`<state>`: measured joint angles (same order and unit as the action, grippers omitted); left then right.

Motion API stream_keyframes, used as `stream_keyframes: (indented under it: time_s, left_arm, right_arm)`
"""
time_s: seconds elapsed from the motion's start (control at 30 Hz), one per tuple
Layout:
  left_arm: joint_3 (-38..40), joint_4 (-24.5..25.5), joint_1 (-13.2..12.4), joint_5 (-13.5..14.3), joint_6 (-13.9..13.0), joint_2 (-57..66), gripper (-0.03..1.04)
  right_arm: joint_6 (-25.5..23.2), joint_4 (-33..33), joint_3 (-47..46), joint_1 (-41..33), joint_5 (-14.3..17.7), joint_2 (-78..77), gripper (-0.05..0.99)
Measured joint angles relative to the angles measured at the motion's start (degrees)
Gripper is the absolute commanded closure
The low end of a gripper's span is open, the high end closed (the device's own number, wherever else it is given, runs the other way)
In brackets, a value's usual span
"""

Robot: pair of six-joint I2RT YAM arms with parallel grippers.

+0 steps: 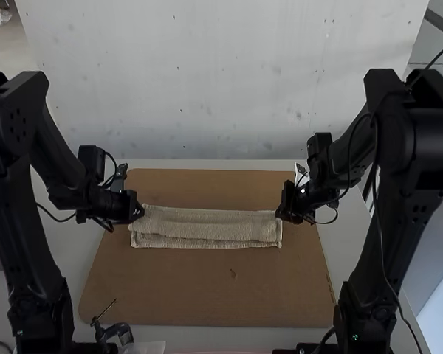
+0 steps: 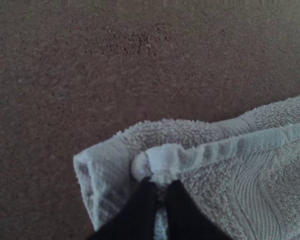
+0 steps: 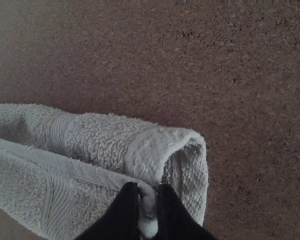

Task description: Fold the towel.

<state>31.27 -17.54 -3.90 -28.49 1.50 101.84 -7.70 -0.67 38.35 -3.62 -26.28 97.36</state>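
Left hand [image 1: 139, 212] pinches one end of the towel [image 1: 207, 226], gripping a hemmed corner of the upper layer, its fingers drawn close around the cloth. At the other end, the right hand [image 1: 284, 214] pinches the opposite corner, fingers likewise closed on the hem. Both grips are on the strip's far side, away from the arms' bases. The towel lies folded in layers as a long, narrow strip, its long axis running left to right, roughly parallel to the near edge of the brown board [image 1: 207, 295] beneath it. That board rests on the bench [image 1: 343, 247]; the strip crosses its middle.
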Motion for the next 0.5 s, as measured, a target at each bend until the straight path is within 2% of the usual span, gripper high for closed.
stream_keyframes:
  time_s: [0.27,0.33,0.37,0.47,0.5]
  left_arm:
    - [0.1,-1.9,0.2,0.2,0.1,1.1,0.99]
    - [0.1,-2.3,0.2,0.2,0.1,2.0,0.97]
    - [0.1,-2.3,0.2,0.3,0.1,2.3,0.85]
    - [0.1,-2.5,0.2,1.1,0.2,2.8,0.56]
    - [0.1,-2.5,0.2,1.1,0.2,2.8,0.48]
  right_arm:
    - [0.0,-2.9,0.9,0.0,0.0,2.0,0.89]
    - [0.0,-3.6,1.0,0.0,0.1,2.9,0.61]
    - [0.0,-3.8,1.0,0.0,0.5,3.3,0.44]
    - [0.2,-4.0,1.0,-0.1,1.3,3.5,0.18]
    - [0.3,-4.2,1.0,-0.1,1.6,3.5,0.14]
